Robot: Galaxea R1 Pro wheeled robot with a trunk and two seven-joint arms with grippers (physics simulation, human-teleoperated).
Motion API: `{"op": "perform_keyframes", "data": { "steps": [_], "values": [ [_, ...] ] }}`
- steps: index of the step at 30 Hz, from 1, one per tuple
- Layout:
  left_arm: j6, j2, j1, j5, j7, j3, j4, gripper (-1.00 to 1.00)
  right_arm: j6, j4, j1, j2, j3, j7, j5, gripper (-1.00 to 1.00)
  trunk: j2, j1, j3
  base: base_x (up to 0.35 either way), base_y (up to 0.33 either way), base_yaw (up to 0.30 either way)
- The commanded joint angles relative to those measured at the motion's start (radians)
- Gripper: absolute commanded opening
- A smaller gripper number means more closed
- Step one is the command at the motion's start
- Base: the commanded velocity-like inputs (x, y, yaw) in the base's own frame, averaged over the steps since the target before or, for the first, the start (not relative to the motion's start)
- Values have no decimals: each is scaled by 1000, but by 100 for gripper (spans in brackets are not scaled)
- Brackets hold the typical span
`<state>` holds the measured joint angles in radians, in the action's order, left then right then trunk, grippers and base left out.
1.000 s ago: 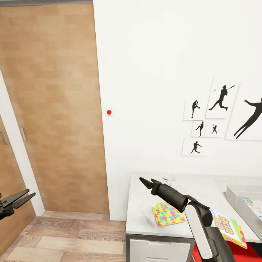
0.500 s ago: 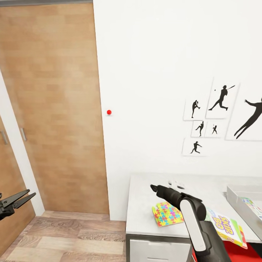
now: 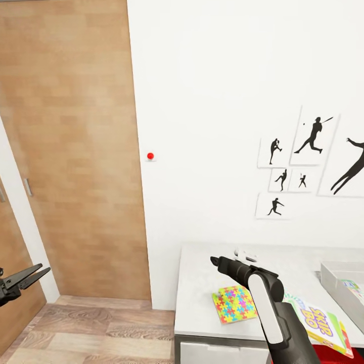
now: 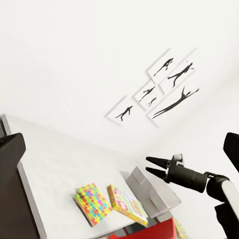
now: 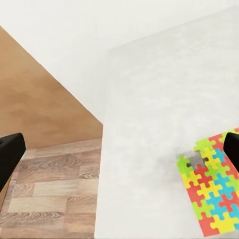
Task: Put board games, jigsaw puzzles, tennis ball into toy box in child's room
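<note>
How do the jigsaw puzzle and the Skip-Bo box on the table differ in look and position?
The jigsaw puzzle is a square covered in interlocking coloured pieces; the Skip-Bo box is longer and carries printed lettering. The puzzle lies nearer the table's door-side end; the Skip-Bo box lies nearer the toy box. Both lie flat near the front edge.

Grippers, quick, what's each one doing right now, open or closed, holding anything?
Left gripper: jaws open, holding nothing, off to the side over the floor.
Right gripper: jaws open, holding nothing, above the table near the jigsaw puzzle.
</note>
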<state>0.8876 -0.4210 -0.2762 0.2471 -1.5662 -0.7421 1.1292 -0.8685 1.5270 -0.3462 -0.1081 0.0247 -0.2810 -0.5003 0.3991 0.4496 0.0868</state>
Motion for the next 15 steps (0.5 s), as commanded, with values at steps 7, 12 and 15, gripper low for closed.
{"op": "perform_keyframes", "data": {
  "steps": [7, 12, 15],
  "values": [
    [-4, 2, -1, -2, -5, 2, -1, 100, -3, -3, -1, 10, -3, -10, -11, 100, 1, 0, -11, 64, -72, 0],
    [-8, 2, -1, -2, -5, 2, -2, 100, -2, -6, -1, 13, -5, -12, -3, 100, 1, 0, -20, 98, -87, -2],
    [-10, 2, -1, -2, -5, 3, -2, 100, -2, -9, -3, 14, -7, -13, 1, 100, 1, 0, -25, 14, -12, -56]
  ]
}}
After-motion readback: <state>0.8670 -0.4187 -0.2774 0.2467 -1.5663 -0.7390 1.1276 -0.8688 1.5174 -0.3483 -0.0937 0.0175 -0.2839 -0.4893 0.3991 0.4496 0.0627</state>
